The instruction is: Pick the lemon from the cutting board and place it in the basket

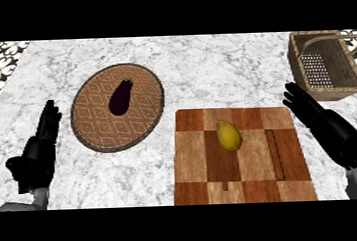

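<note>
Fingers of the right hand (335, 133) are straight and held close together, clamped on nothing, tips pointing away from the robot and to the left, past the basket's left side. Head view, the only view: this hand sits just beside the upper right corner of the cutting board (198, 182), between board and basket, not touching the lemon (228, 135). Left hand (36, 152) rests at the view's left edge, fingers up, straight and together, holding nothing. Lemon lies on the checkered wooden cutting board, a little above its centre, long axis roughly front to back, well apart from both hands. Basket, wicker with an arched handle, stands at the far right of the marble counter (209, 66); nothing shows inside it. To the left of the board, a round patterned plate (100, 127) carries an eggplant (121, 97); not part of the task. Progress, judged: nothing done yet. Lemon not grasped, not lifted, not in the basket. Left to do: reach, grasp, carry to the far right, release into the basket. Right hand looks the nearer one for both lemon and basket. Limits: basket's right side and the right forearm are cut off by the view's edge; the underside of the lemon is hidden; the thumbs of both hands are hard to make out against the black palms.
</note>
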Controlling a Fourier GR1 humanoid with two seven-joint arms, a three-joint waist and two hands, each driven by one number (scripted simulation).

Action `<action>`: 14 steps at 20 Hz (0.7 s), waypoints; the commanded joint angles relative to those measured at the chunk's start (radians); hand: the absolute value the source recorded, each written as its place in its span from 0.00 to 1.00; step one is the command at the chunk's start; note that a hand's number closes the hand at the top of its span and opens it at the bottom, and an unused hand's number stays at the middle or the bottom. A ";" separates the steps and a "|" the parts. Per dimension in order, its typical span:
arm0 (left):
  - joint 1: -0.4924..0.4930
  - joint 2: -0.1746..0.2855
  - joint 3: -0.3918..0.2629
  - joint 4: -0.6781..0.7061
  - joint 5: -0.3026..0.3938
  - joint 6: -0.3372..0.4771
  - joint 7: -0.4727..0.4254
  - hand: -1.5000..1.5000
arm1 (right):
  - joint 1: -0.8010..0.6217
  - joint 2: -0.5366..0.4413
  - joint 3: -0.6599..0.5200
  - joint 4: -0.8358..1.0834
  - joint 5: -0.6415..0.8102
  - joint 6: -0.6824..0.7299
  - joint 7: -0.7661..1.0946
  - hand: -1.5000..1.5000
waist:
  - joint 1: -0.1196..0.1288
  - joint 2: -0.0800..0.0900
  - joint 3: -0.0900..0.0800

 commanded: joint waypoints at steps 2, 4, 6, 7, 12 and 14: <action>0.030 0.004 -0.025 0.061 0.036 -0.074 0.078 0.50 | -0.148 0.113 0.039 0.047 -0.068 0.097 -0.040 1.00 | -0.001 -0.015 -0.021; 0.032 -0.026 -0.069 0.099 0.060 -0.101 0.147 0.50 | -0.253 0.186 0.073 0.016 -0.108 0.142 -0.067 1.00 | 0.032 -0.002 -0.020; 0.052 -0.051 -0.113 0.130 0.091 -0.148 0.205 0.50 | -0.333 0.247 0.085 0.012 -0.156 0.204 -0.119 1.00 | 0.068 0.015 -0.019; 0.064 -0.042 -0.143 0.133 0.075 -0.164 0.214 0.50 | -0.365 0.192 0.191 -0.063 -0.045 0.312 -0.158 1.00 | 0.086 0.007 -0.020; 0.079 -0.036 -0.112 0.130 0.116 -0.166 0.298 0.50 | -0.301 0.402 0.425 0.006 0.259 0.183 -0.305 0.00 | -0.006 -0.022 -0.022; 0.089 -0.044 -0.115 0.127 0.106 -0.150 0.306 0.50 | -0.325 0.435 0.458 0.023 0.373 0.068 -0.248 0.00 | -0.019 -0.025 -0.023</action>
